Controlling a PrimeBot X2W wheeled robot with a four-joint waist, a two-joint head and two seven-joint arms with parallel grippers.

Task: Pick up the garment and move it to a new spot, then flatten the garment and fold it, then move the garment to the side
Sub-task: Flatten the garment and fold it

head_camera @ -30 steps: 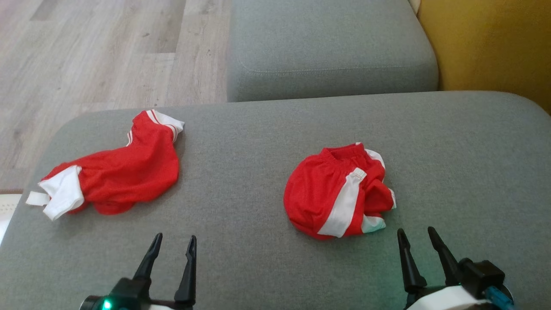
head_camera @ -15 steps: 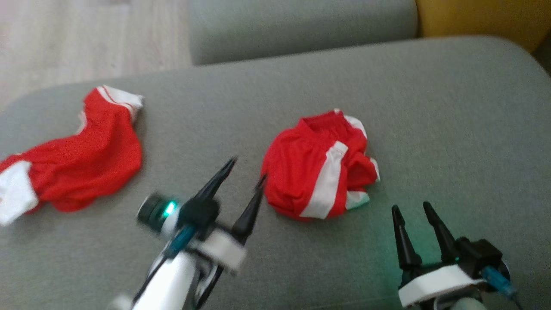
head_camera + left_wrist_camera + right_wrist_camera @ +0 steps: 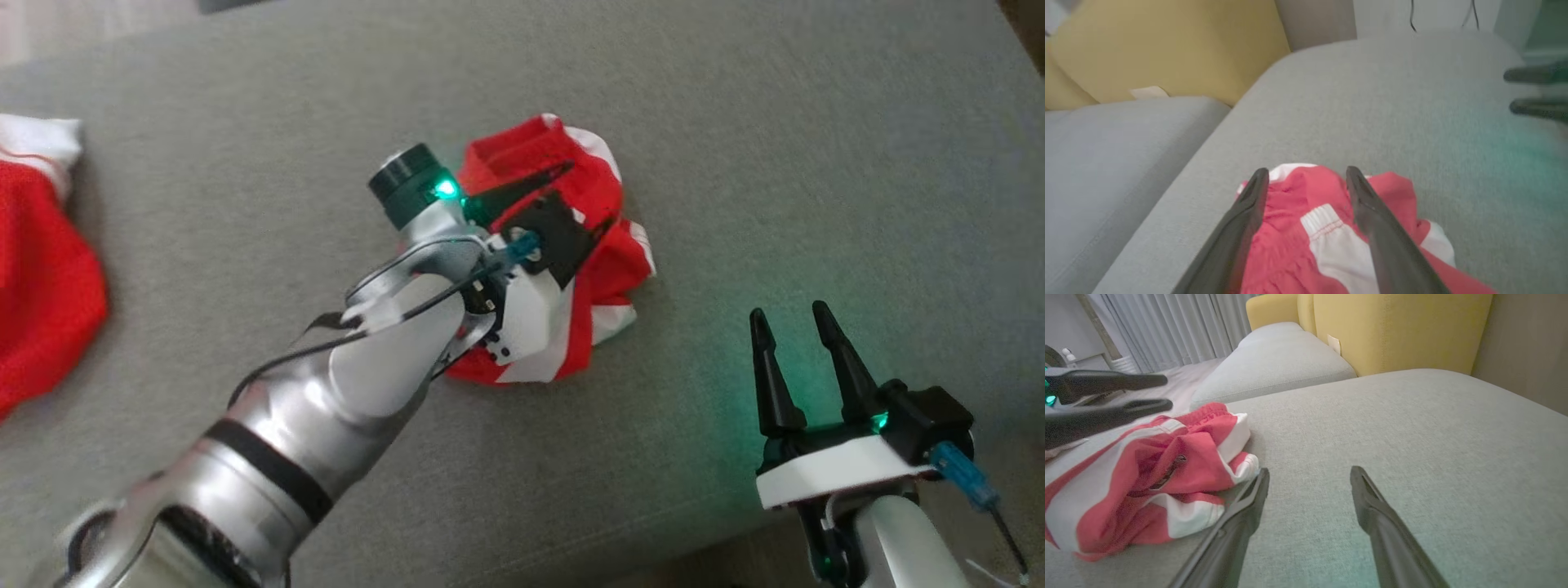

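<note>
Cloth is seen at the far left of the head view: a spare red cloth with a white edge, laid on the grey cushion. Next to the right, the silver left arm is stretched up and across the cushion. At its end the left tool is held over the garment, and its two dark fingers are spread wide apart. Nothing is clamped between them. In the left wrist view the garment is seen under and between the two fingers, but whether it is touched cannot be told. The garment is red with white stripes. It is bunched up in a heap near the middle of the cushion, well apart from the spare red cloth. Further right, the right tool is held near the front edge of the cushion, with its fingers spread apart too and nothing between them. In the right wrist view one of its fingertips is seen near the garment's white hem. A yellow backrest is seen behind the cushion in that view.
</note>
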